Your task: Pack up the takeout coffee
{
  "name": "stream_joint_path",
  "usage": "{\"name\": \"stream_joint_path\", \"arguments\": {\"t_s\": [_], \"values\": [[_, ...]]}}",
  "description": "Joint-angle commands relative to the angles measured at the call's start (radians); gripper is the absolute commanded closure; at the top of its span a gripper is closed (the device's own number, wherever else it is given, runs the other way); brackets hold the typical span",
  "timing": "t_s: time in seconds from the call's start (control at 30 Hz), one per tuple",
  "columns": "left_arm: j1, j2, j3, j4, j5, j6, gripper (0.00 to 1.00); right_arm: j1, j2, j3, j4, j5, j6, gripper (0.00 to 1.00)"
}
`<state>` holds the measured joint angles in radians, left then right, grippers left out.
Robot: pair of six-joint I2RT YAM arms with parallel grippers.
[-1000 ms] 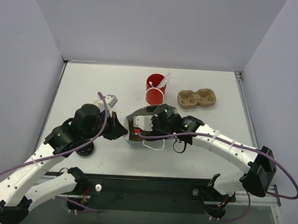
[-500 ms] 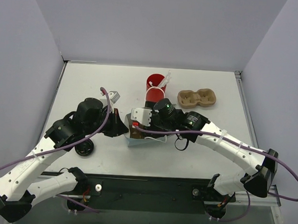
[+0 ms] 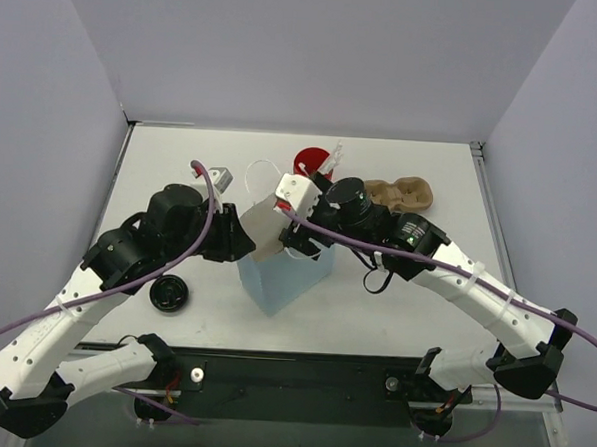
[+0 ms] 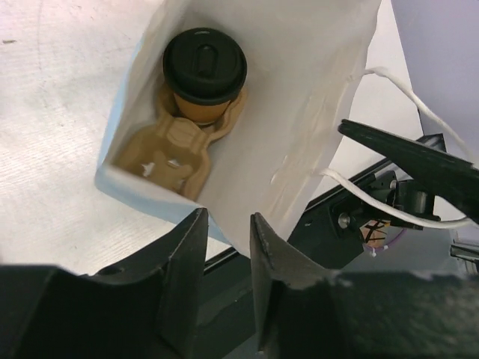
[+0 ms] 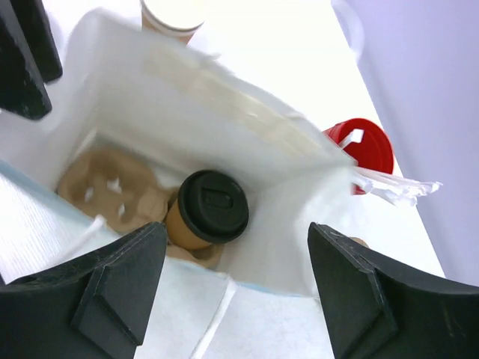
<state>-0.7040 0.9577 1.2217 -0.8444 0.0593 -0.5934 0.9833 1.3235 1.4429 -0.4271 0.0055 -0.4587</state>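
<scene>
Watching for a tip-over first. Leaves the paper bag (image 4: 299, 112) standing upright on its own, with the left pincer (image 4: 224, 239) parted and merely straddling the near wall edge, pinching nothing. Seems likely to lean or fold if either pincer brushes a wall while backing off, or catches one of the white string handles (image 4: 372, 72) hanging to the right of the left pincer. Could also jolt the takeout coffee (image 4: 204, 67) in its seat: fills only one socket of the carrier (image 4: 168, 146), so loads the bag off-centre. Keeps the right pincer (image 5: 236, 254) spread wide straight above the bag mouth, gripping nothing. Risks crushing the rim if lowered without centring.

Inside the bag: kraft carrier flat on the bottom, lidded cup seated in the socket directly below the right pincer and ahead of the left pincer's fingers (image 4: 183, 254); other socket empty.

Outside: red cup (image 5: 363, 146) with white stirrers (image 5: 397, 183) beyond the right pincer; lidless cup (image 5: 176, 9) past the bag's far wall; second carrier (image 3: 400, 194) empty on the table (image 3: 161, 166). Looks packed, pending a clean withdrawal.
</scene>
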Motion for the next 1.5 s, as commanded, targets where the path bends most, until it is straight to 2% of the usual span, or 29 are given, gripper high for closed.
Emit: {"name": "stream_joint_path", "arguments": {"t_s": [0.0, 0.07, 0.2, 0.33, 0.4, 0.43, 0.53, 0.67, 0.73, 0.8, 0.93, 1.07, 1.3, 1.47], "values": [[0.012, 0.03, 0.097, -0.038, -0.052, 0.024, 0.59, 0.0, -0.001, 0.096, 0.021, 0.1, 0.164, 0.23], [0.015, 0.041, 0.137, -0.059, -0.091, 0.036, 0.57, -0.002, -0.001, 0.111, 0.046, 0.148, 0.213, 0.24], [0.018, 0.042, 0.212, -0.074, -0.139, 0.095, 0.42, -0.018, 0.016, 0.189, 0.062, 0.244, 0.322, 0.25], [0.024, 0.058, 0.281, -0.096, -0.179, 0.138, 0.37, -0.06, 0.043, 0.238, 0.068, 0.272, 0.356, 0.25], [0.024, 0.073, 0.314, -0.12, -0.188, 0.155, 0.35, -0.109, 0.068, 0.26, 0.067, 0.289, 0.385, 0.26], [0.024, 0.076, 0.321, -0.13, -0.191, 0.159, 0.31, -0.132, 0.075, 0.275, 0.068, 0.286, 0.423, 0.27], [0.026, 0.075, 0.328, -0.145, -0.205, 0.168, 0.26, -0.254, 0.129, 0.319, 0.036, 0.251, 0.514, 0.29], [0.026, 0.05, 0.299, -0.162, -0.23, 0.176, 0.08, -0.394, 0.238, 0.362, 0.028, 0.16, 0.627, 0.38], [0.026, 0.046, 0.28, -0.173, -0.24, 0.182, 0.08, -0.455, 0.284, 0.379, 0.03, 0.122, 0.644, 0.43], [0.026, 0.041, 0.277, -0.194, -0.251, 0.188, 0.07, -0.501, 0.356, 0.416, 0.036, 0.065, 0.66, 0.44], [0.026, 0.035, 0.282, -0.226, -0.269, 0.188, 0.07, -0.534, 0.46, 0.49, 0.033, 0.016, 0.704, 0.48], [0.029, 0.032, 0.276, -0.228, -0.277, 0.166, 0.07, -0.532, 0.531, 0.501, 0.034, -0.028, 0.735, 0.48], [0.031, 0.027, 0.254, -0.213, -0.269, 0.124, 0.07, -0.529, 0.568, 0.479, 0.036, -0.05, 0.769, 0.5], [0.031, 0.024, 0.248, -0.214, -0.277, 0.116, 0.07, -0.52, 0.566, 0.452, 0.033, -0.041, 0.773, 0.56]]}}
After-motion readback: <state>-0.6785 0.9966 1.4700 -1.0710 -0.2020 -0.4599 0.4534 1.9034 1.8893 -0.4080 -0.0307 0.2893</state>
